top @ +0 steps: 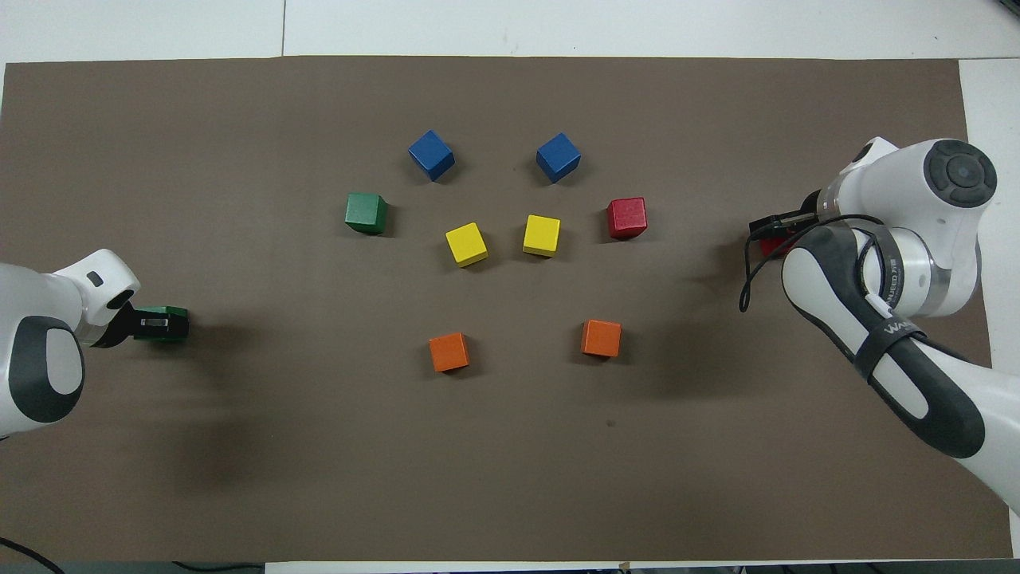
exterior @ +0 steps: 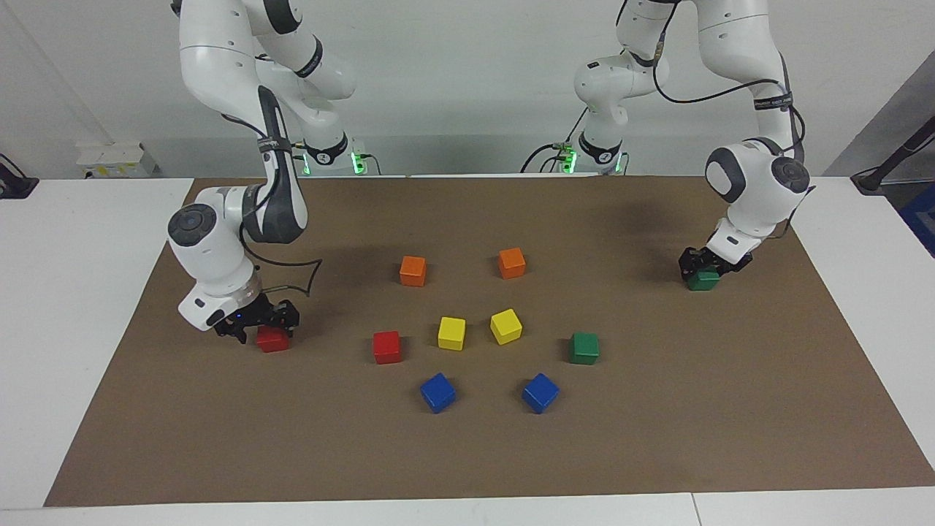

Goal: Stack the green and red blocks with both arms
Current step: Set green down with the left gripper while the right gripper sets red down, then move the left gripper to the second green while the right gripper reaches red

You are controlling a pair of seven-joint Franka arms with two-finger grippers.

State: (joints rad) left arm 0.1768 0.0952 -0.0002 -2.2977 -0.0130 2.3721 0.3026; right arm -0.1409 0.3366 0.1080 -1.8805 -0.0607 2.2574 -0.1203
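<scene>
My right claw (exterior: 264, 326) is open over a red block (exterior: 273, 340) on the bench (exterior: 657, 438); my left claw (exterior: 703, 267) is opening around a green block (exterior: 704, 280). I should lift both empty claws straight, squarely.

Ten small glossy cubes make up the set. One dark green cube (exterior: 704, 280) sits on the brown mat at the left arm's end of the table, under that arm's gripper. One bright red cube (exterior: 272, 340) sits at the right arm's end, under the other gripper. A second red cube (exterior: 386, 347) and a second green cube (exterior: 584, 348) rest flat and upright in the central cluster, well apart.
</scene>
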